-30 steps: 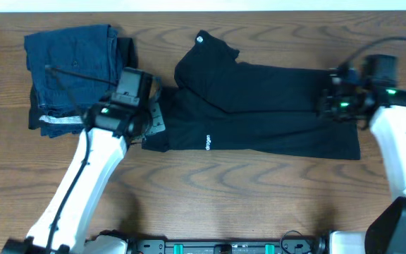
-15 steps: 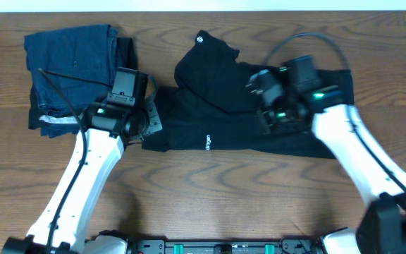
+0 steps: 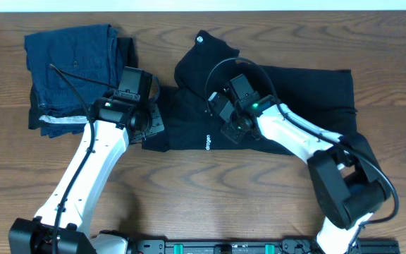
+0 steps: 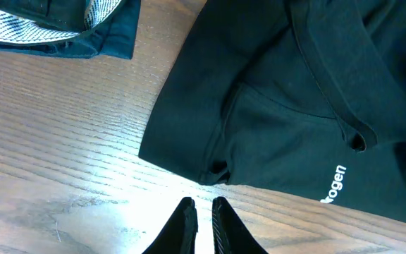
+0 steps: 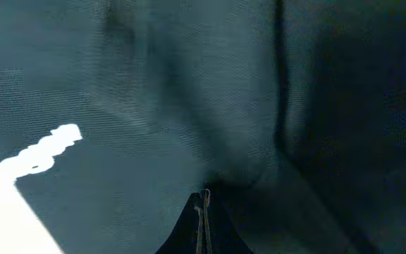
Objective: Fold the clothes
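Note:
The clothes (image 3: pixel 302 92), a black T-shirt with a small white logo, lie spread across the table's middle. My right gripper (image 3: pixel 224 125) has reached far left over the shirt. In the right wrist view it (image 5: pixel 204 194) is shut, tips against the fabric (image 5: pixel 154 85) beside the white logo. I cannot make out whether any cloth is pinched. My left gripper (image 3: pixel 149 128) is at the shirt's left edge. In the left wrist view its (image 4: pixel 201 206) tips stand almost together over bare wood, holding nothing, just short of the shirt's corner (image 4: pixel 294 85).
Folded dark blue garments (image 3: pixel 72 56) with a white-striped edge lie at the back left, close to my left arm; they also show in the left wrist view (image 4: pixel 62 28). Bare wooden table (image 3: pixel 210 197) runs along the front.
My right arm swept from the shirt's right edge leftward across it to near the logo, its jaws closing on the way. The left arm barely moved. The shirt's outline looks unchanged.

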`<state>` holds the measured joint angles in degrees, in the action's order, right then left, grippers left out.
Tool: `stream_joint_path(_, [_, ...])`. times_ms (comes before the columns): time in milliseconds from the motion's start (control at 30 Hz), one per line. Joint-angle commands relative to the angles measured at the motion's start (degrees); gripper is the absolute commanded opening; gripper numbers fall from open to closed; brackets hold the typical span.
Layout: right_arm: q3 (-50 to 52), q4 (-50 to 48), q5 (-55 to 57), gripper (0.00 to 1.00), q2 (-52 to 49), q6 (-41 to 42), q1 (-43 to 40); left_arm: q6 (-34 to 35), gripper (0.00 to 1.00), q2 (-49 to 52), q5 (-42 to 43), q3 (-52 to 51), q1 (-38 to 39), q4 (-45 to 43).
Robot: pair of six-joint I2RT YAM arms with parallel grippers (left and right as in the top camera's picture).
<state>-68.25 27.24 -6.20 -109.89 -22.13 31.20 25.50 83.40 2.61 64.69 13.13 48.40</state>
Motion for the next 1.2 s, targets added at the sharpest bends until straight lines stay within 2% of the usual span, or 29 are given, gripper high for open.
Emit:
stream_joint_path(0, [-0.28, -1.64, 3.43, 0.01, -0.92, -0.55, -0.31, 0.09, 0.12, 0.42, -0.31, -0.7, -0.33, 0.11])
stream_joint_path(200, [-0.28, -4.81, 3.41, 0.02, -1.03, 1.97, -0.87, 0.09, 0.12, 0.42, -0.33, -0.7, -0.33, -0.04])
stream_joint_path(800, [-0.26, -9.88, 3.43, 0.05, -4.72, 2.1, -0.92, 0.09, 0.12, 0.42, -0.52, -0.7, -0.33, -0.02])
stream_joint_path(967, [-0.26, -13.25, 3.74, 0.04, -5.49, 5.44, -1.62, 0.09, 0.12, 0.42, -0.52, -0.7, -0.33, -0.02])
stream_joint_path(1100, [-0.35, -17.18, 4.28, 0.08, -4.39, 9.57, -2.6, 0.09, 0.12, 0.42, -0.52, -0.7, -0.31, 0.0])
stream_joint_path(1167, [-0.35, -17.4, 4.33, 0.16, -3.28, 9.9, -2.82, 0.09, 0.12, 0.42, -0.5, -0.7, -0.31, 0.02])
